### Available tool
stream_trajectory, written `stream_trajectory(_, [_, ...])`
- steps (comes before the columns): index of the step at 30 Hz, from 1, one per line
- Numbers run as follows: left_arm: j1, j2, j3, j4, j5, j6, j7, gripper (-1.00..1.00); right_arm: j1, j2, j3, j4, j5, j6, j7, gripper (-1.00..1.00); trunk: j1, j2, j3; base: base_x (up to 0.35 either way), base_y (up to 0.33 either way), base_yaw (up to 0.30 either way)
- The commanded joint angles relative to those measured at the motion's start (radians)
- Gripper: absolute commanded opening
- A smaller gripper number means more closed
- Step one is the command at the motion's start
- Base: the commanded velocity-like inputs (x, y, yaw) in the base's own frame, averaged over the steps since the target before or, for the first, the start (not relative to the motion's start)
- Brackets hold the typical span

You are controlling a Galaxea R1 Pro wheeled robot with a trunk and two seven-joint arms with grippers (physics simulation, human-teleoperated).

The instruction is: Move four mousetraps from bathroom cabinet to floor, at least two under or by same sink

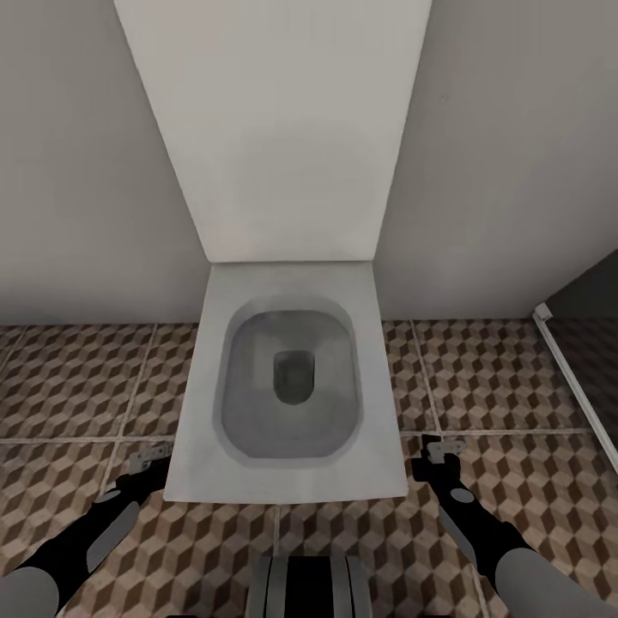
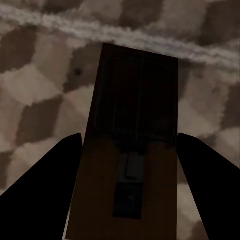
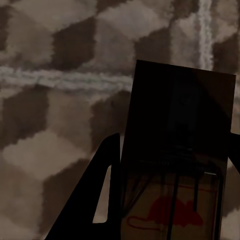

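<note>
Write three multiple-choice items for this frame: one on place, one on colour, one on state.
1. The toilet stands:
A. between the two arms
B. left of both arms
C. behind the robot

2. The mark on the right gripper's mousetrap is:
A. blue
B. red
C. green

3. The left gripper is:
A. open and empty
B. shut on a mousetrap
C. pressed on the wall

Key: 1 A, the head view shows an arm on each side of the bowl; 2 B, red print on the board; 3 B, fingers flank the board.

The near end of the left mousetrap (image 2: pixel 131 165) is running off the left wrist picture's edge. The right mousetrap (image 3: pixel 175 165) is getting cropped likewise, its red mark (image 3: pixel 167 212) showing blurred.
</note>
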Motion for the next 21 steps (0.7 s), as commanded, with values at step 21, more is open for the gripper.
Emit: stream_trajectory(21, [-0.001, 0.012, 0.02, -0.003, 0.007, 0.001, 0.01, -1.0, -0.001, -0.001, 0.006, 0.0, -0.012, -0.005, -0.004, -1.0, 0.005, -0.003, -0.047, 0.0, 0.0, 0.0])
